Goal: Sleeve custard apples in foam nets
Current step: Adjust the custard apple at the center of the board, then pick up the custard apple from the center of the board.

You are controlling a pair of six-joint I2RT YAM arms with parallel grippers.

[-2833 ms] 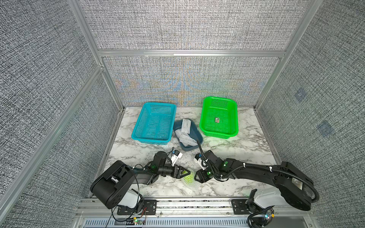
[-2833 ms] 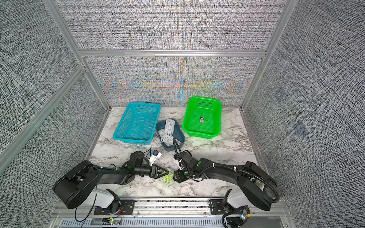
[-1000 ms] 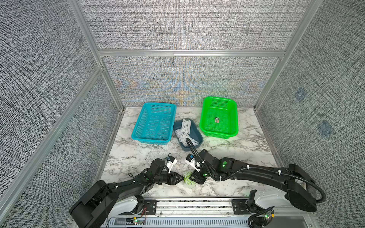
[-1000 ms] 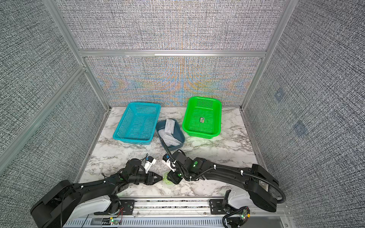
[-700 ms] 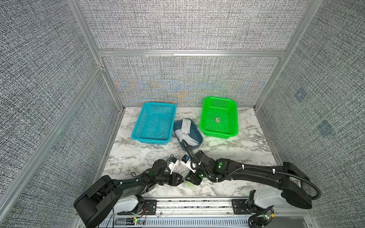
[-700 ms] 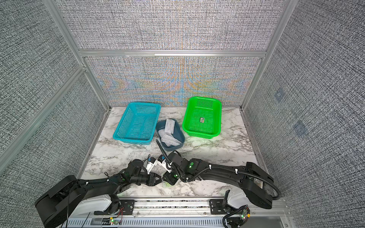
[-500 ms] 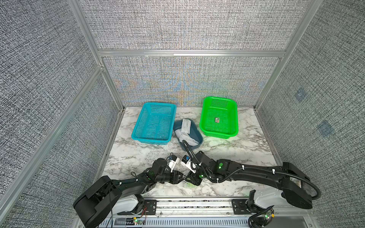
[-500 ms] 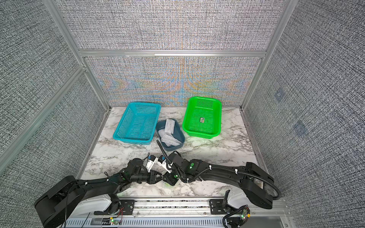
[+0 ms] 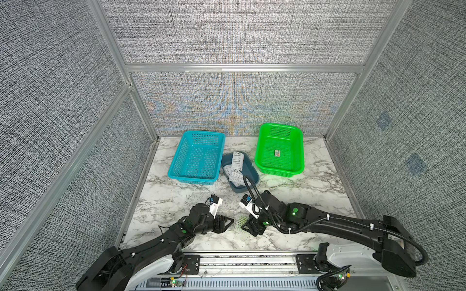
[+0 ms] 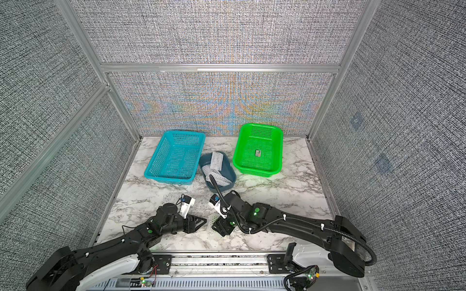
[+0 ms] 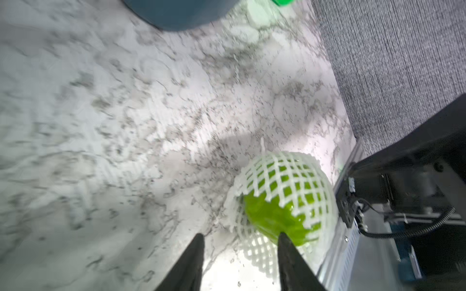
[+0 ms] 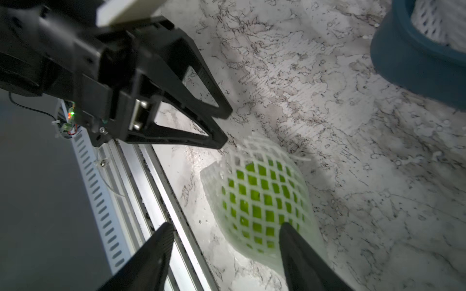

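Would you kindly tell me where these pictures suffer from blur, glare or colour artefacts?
Left wrist view: the marble table is smeared by motion blur, while the custard apple shows a glossy highlight. Right wrist view: the blue tub is soft, the marble crisp. Both top views: rainbow moiré on the back wall, green cast beside the green basket.

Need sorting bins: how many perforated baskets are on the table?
2: the turquoise basket back left, the green basket back right, flanking the dark blue tub. None seems hidden.
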